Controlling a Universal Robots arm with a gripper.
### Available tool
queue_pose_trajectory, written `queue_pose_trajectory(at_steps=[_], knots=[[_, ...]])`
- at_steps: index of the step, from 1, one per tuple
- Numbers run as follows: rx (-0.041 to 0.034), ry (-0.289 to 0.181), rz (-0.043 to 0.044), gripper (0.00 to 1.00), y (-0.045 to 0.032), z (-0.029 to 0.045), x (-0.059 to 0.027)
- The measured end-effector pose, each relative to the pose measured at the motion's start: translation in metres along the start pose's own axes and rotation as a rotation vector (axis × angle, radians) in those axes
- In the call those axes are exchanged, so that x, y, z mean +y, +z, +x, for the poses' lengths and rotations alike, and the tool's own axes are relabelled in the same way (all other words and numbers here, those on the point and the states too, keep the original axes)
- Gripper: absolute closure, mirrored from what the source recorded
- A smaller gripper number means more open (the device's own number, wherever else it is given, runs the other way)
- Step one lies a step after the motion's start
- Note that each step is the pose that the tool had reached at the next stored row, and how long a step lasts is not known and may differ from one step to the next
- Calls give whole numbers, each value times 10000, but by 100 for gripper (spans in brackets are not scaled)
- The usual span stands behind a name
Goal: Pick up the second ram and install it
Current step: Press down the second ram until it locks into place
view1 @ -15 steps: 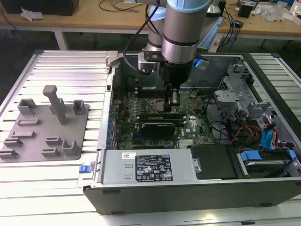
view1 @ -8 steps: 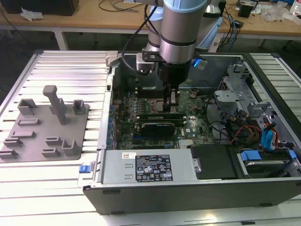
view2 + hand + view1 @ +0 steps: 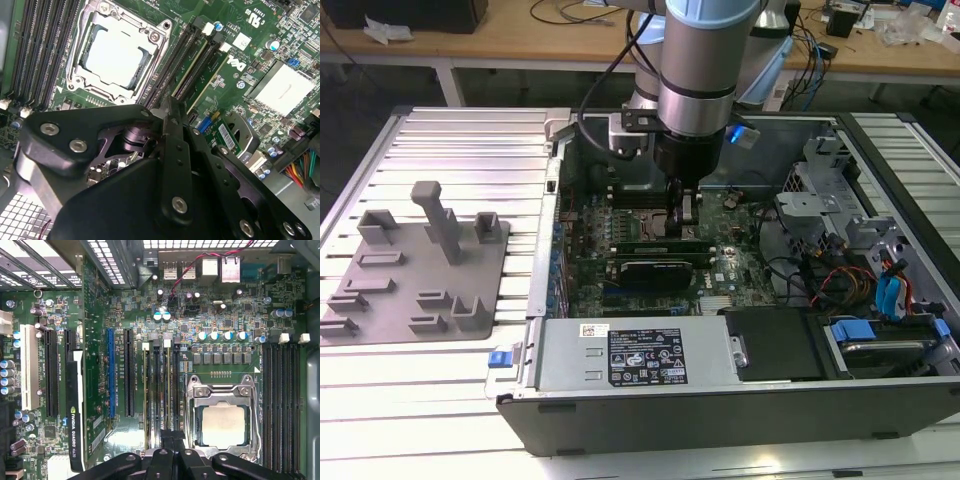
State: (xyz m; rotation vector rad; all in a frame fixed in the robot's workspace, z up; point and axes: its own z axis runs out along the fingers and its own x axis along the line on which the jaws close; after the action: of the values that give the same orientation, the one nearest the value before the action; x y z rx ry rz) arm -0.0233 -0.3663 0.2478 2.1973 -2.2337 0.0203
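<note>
Inside the open computer case [image 3: 535, 300], two thin green memory sticks stand in the black slots beside the processor socket. The ram [image 3: 168, 390] nearer the socket, also seen edge-on in the second wrist view [image 3: 192, 65], runs straight under my gripper. My gripper [image 3: 682, 222] hangs low over the motherboard with its black fingers [image 3: 167, 107] pressed together. Its tips [image 3: 172, 440] sit over the middle of that stick. Whether they touch its top edge I cannot tell. The other stick [image 3: 146, 390] sits two slots further from the socket.
A black graphics card [image 3: 655, 268] stands in a slot just in front of the gripper. The open processor socket [image 3: 222, 425] lies beside the slots. A grey fixture plate [image 3: 415, 270] with upright holders lies at the exterior view's left. Drive cages and cables [image 3: 840, 270] fill the case's right.
</note>
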Motion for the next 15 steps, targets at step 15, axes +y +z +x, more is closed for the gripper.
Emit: queue_pose_trajectory(at_steps=[15], knots=[[0,1,-1,92,4,-3,-212]])
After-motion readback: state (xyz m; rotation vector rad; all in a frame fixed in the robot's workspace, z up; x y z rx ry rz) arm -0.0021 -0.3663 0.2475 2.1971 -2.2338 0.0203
